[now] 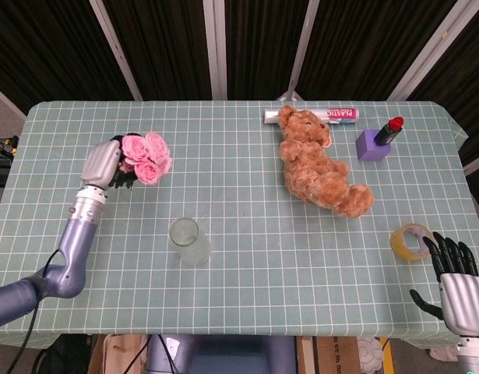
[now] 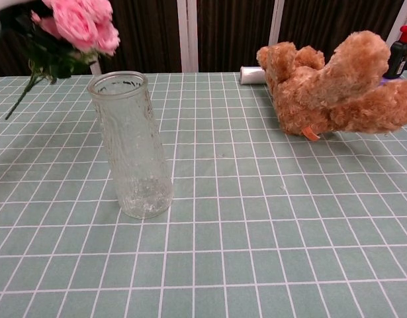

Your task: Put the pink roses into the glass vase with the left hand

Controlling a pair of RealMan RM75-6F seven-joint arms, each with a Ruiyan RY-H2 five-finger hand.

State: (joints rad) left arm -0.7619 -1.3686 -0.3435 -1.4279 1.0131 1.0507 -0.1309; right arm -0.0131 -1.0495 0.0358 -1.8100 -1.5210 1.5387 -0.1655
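1. light is bright and even over the table (image 1: 247, 202) in both views, coming from overhead.
2. shadows are soft and short; a faint one lies under the teddy bear (image 2: 335, 86).
3. the backdrop behind stays dark.
4. the glass vase (image 2: 130, 146) shows small bright glints, no harsh glare.
5. the head view is sharp; the table's edges bow slightly.
6. in the chest view the pink roses (image 2: 81, 20) look slightly soft.
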